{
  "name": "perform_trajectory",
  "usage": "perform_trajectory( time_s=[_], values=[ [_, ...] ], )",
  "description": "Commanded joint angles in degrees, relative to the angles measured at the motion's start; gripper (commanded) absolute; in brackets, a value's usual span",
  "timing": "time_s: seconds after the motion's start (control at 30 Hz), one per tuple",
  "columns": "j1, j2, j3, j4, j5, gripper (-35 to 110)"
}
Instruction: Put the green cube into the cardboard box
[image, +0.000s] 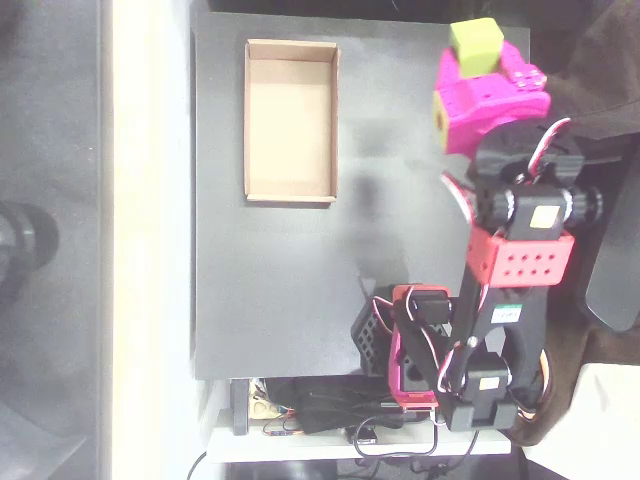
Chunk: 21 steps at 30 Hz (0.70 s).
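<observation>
Gripping the green cube (475, 45) at upper right of the overhead view, magenta gripper (478, 62) closed on it, cardboard box (291, 194) upper left, well apart, black mat (300, 290) beneath.

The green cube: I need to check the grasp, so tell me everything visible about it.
The green cube is small, lime yellow-green, with plain matte faces and no marks. In the overhead view it sits at the tip of the magenta pincer, apparently gripped and slightly rotated, near the dark mat's top right edge, well right of the cardboard box. Its underside is hidden.
</observation>
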Motion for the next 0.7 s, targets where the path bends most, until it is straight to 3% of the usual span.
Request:
perform_trajectory(
  time_s=[0.0,0.67],
  values=[
    [-5.4,3.8,-0.6,0.4,0.3,4],
    [-24.4,-5.5,-0.4,-0.4,0.3,4]
  ],
)
